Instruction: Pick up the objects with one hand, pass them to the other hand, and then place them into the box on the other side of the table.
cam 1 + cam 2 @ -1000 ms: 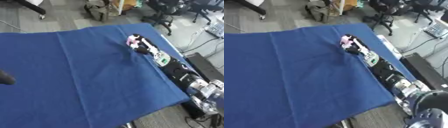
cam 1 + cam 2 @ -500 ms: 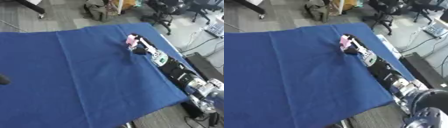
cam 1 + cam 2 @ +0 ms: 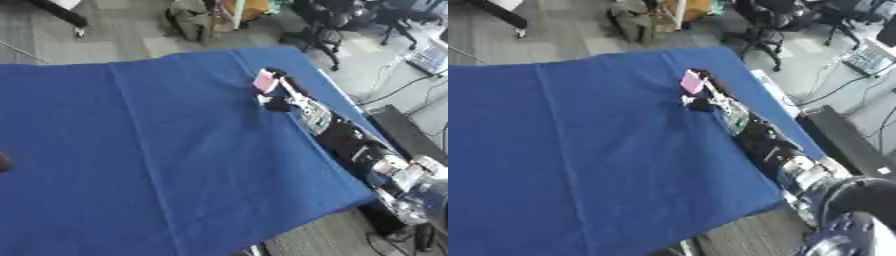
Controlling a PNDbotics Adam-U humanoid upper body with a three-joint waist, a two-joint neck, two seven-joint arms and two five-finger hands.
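fingers: right hand [image 3: 278, 95] curled round a pink object [image 3: 265, 80], lifted just above the cloth near the table's far right edge
left hand: only a dark bit at the left edge [image 3: 4, 162]; can't tell its fingers
right arm: black, silver joints, runs in from lower right
table: blue cloth [image 3: 131, 150], bare apart from the hand
progress: pick looks done; handover and placing left
hidden: box not in view; object's shape unclear beyond small, roughly cube-shaped, pink

A small pink object [image 3: 265, 81], roughly cube-shaped, sits tilted in the upper right of the frame, pinched at the fingertips of the right robot hand [image 3: 282, 95] above the blue-covered table [image 3: 157, 150].
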